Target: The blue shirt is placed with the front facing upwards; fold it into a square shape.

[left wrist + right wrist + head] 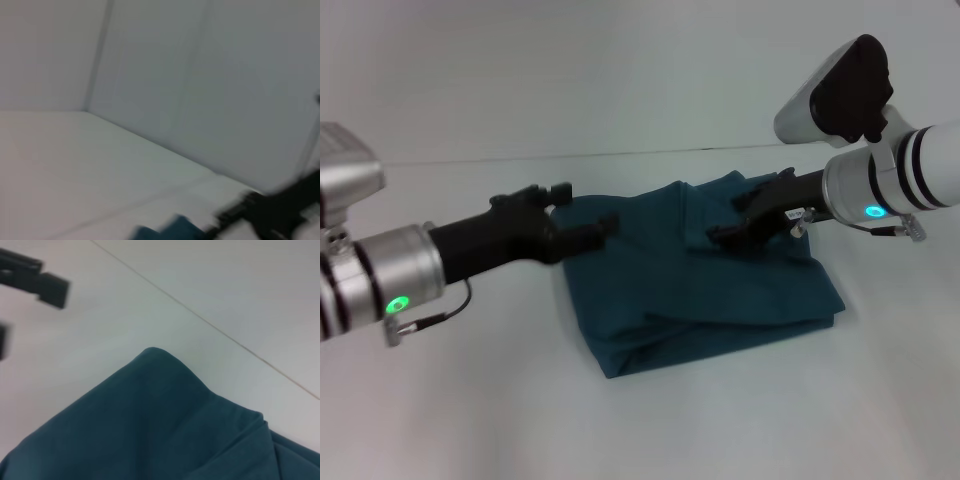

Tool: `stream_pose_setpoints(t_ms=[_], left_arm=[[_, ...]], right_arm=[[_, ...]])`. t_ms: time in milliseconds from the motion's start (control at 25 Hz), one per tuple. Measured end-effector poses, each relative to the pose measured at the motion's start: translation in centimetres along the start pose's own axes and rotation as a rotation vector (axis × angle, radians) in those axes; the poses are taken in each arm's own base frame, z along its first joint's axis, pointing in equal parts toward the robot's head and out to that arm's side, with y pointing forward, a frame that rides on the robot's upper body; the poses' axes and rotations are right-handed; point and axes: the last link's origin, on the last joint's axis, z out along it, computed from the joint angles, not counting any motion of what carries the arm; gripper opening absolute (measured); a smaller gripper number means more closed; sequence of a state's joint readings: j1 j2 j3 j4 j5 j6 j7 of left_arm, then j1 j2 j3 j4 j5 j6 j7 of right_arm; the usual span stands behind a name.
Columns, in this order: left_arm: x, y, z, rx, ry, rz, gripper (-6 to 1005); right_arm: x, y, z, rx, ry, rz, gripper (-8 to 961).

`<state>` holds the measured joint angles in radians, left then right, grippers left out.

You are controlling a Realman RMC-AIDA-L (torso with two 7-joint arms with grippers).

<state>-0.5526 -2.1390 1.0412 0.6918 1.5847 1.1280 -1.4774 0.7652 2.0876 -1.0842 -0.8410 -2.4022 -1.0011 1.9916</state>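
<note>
A: Blue shirt [705, 290]?
B: Mid-table, folded into a rough square. Soft, light, limp; grab layered far corners, w/ all plies.
A: Grippers?
B: Left gripper [582, 219] at far-left corner, fingers apart. Right gripper [748, 219] over far-right edge, apart, empty.

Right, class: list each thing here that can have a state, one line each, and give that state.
blue shirt: folded into a rough, bulky square, lying on the white table.
left gripper: open, over the shirt's left edge.
right gripper: open, over the shirt's far right part.
</note>
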Motion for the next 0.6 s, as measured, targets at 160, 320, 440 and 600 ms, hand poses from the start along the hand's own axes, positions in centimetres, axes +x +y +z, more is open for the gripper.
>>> stream_pose_setpoints(t_ms=[160,320,440,600], left_arm=[[0.0,1.2,-2.0,-0.174,-0.102,0.104,875],[-0.1,2.7,-3.9,-0.308,-0.156,0.172,875],[-0.2,2.9,-4.2,-0.318,-0.156,0.176,874],[-0.4,3.0,-4.5,-0.311,-0.147,0.178,874]], right_arm=[[0.1,-0.1,0.4,0.006,0.008,0.004,551],[0.2,0.1,1.4,0.022,0.031,-0.019,546],[0.2,0.7,2.3,0.018,0.052,-0.042,542],[0.1,1.1,3.0,0.019,0.064,-0.064,537]])
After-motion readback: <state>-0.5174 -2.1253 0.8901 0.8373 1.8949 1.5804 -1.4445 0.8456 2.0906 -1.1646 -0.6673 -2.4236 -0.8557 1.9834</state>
